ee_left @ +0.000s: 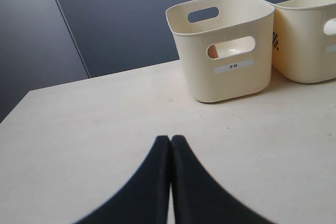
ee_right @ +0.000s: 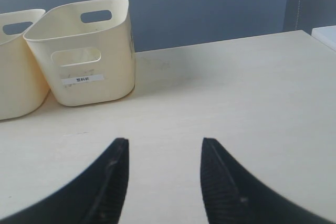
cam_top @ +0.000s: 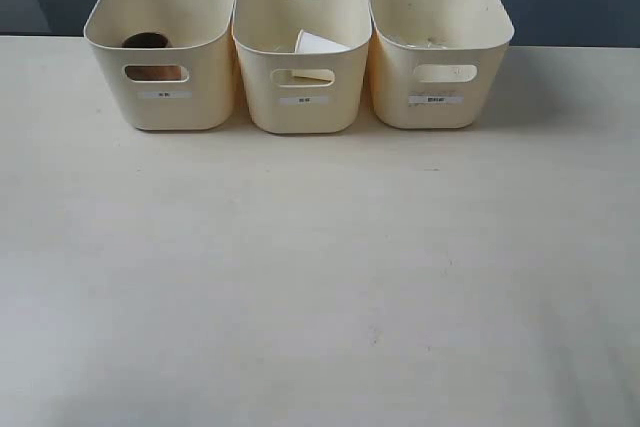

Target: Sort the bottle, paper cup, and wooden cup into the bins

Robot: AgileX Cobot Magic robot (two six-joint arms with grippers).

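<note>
Left gripper [ee_left: 170,144] clenched on nothing; right gripper [ee_right: 164,142] spread, empty. I see wooden cup [cam_top: 147,42] in left bin [cam_top: 165,112], paper cup [cam_top: 320,44] tilted in middle bin [cam_top: 305,117], faint clear shape, maybe bottle [cam_top: 428,43], in right bin [cam_top: 440,115].

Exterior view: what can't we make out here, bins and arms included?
1. Bottle: cannot confirm. In the exterior view the front wall of the right bin hides its inside; only faint shapes show.
2. Wooden cup, paper cup: mostly hidden by their bins' walls, pose unclear.
3. Bin labels: too small to read there.
4. Left end effector, right end effector: outside the exterior view; the wrist views' bottom edge cuts off all but fingertips.
</note>
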